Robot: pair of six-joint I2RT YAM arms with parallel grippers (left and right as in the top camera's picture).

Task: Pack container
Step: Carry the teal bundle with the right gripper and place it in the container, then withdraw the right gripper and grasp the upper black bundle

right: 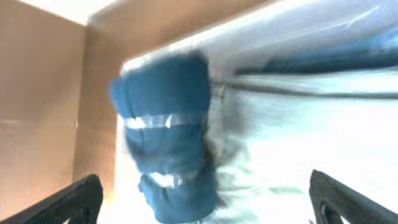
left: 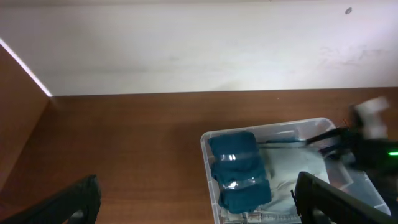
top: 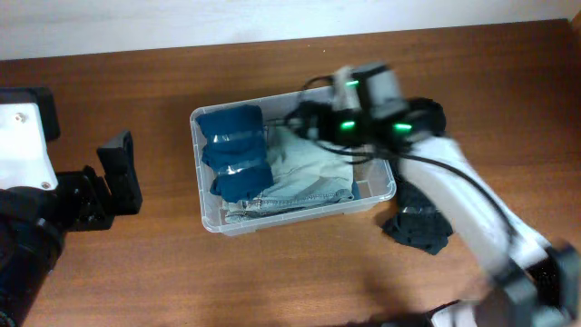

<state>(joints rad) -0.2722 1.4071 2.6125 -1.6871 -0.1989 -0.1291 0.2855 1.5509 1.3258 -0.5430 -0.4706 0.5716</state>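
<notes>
Overhead: the container (top: 198, 154) sits mid-table (top: 136, 272), long axis left to right, holding a blue roll (top: 234, 150) and pale denim (top: 313, 173). The right hand (top: 307, 116) hovers over its far right part. A dark garment (top: 418, 227) lies just right, nearest that arm.

Left wrist: the left hand (left: 199, 205) is spread, with the container ahead and to the right.

Right wrist: fingers spread above the denim, the picture blurred.

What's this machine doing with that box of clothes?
A two-armed robot is packing clothes into a clear plastic container. Its right gripper hangs open over the bin, above a rolled dark blue bundle and a pale, denim-looking garment that lie inside. The left gripper is open too, off to the side and holding nothing. One dark piece of clothing lies on the table beside the container, not yet packed.
</notes>
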